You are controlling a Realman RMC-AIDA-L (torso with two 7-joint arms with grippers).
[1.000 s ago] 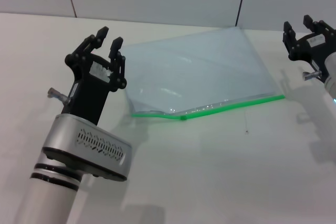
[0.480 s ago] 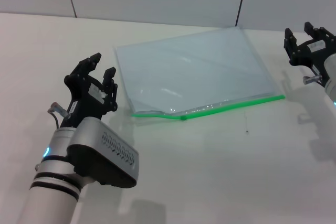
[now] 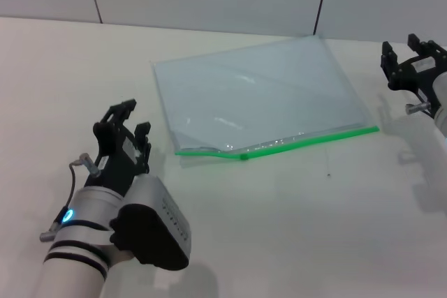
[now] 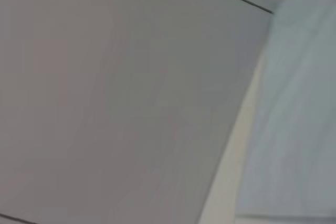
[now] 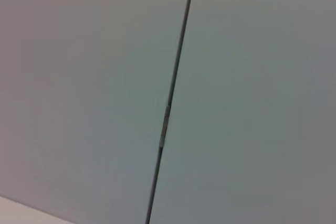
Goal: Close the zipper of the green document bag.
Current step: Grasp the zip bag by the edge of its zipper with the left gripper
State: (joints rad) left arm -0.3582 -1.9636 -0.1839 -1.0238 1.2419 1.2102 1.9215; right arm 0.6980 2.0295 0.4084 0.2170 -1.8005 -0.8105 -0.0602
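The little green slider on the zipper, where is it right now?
In the head view, the slider sits partway along the zipper, on the near edge of the green document bag, between both grippers and touching neither.

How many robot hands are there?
2. The left hand hovers over the table, left of the green document bag, near its zipper end. The right hand hangs at the far right, beyond the bag's other side.
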